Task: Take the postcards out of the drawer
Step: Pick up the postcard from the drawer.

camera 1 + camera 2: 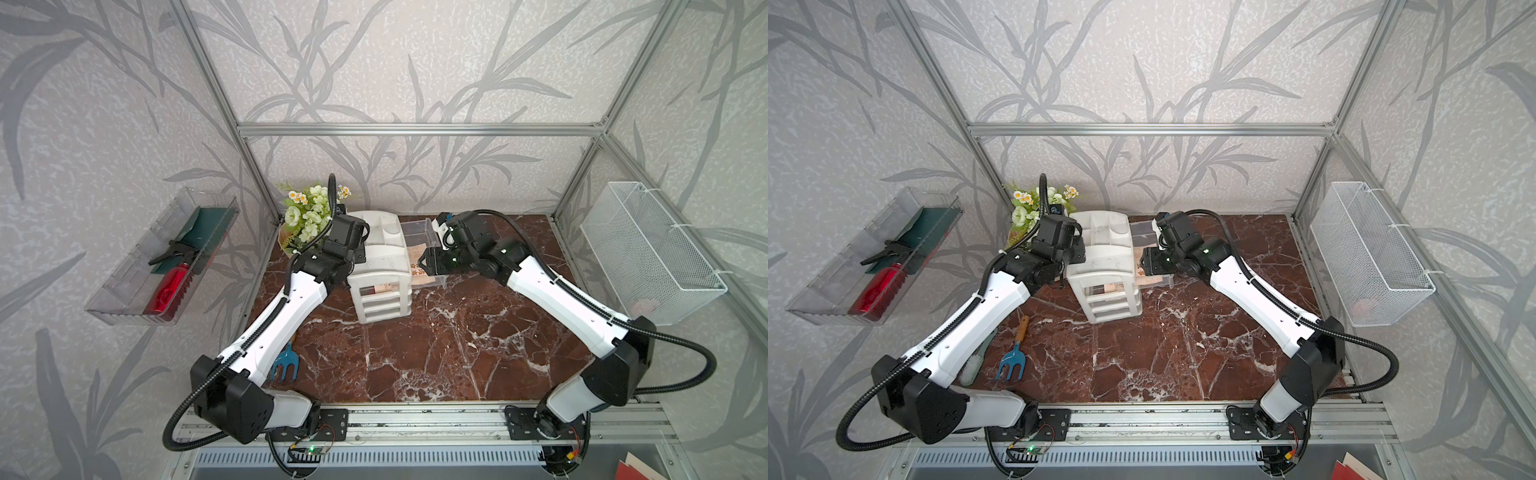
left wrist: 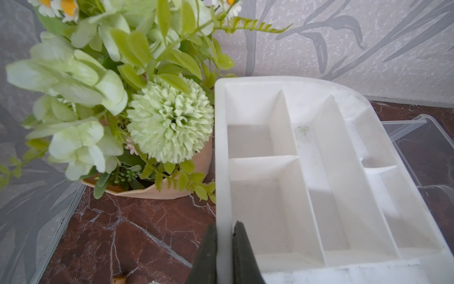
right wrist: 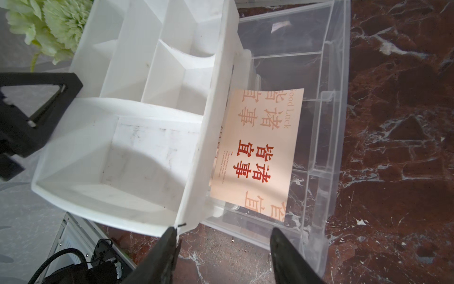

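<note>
- Dark red marble tabletop (image 1: 436,353) floors a wallpapered booth, and a white organiser (image 1: 376,266) stands toward the back.
- Its clear drawer (image 3: 326,123) is slid out toward the robot's right side. A beige postcard (image 3: 260,152) lies flat inside, one long edge tucked under the organiser's body. Another card's edge peeks out beneath it, but how many cards there are I cannot tell.
- Bracing the organiser, it seems, the left gripper (image 2: 225,223) is clenched on its top rim.
- Over the drawer's near end hovers the right gripper (image 3: 223,230), jaws spread and empty.
- Straight ahead of those jaws lies the postcard, its long axis roughly in line with their reach and crosswise to the gap between them.
- Nearer by far is the right arm, so the exposed near end of the postcard looks like the place to pinch.
</note>
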